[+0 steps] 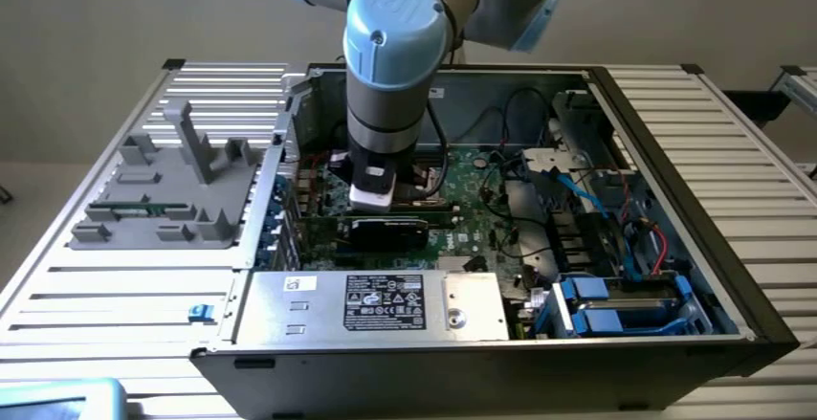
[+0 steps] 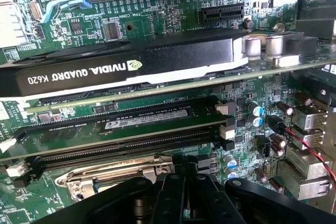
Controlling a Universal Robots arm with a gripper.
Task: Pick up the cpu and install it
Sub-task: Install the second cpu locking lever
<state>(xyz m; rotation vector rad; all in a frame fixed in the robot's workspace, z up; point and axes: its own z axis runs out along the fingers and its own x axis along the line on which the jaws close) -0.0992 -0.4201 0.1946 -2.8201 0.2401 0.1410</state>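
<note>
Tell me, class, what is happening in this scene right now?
A robot arm is reaching down into an open computer case, its gripper low over the green circuit board. The wrist view looks past a black graphics card and a memory stick in its slot. The shut fingers sit just above a metal-framed socket. They hold no chip. A grey parts tray sits beside the case.
</note>
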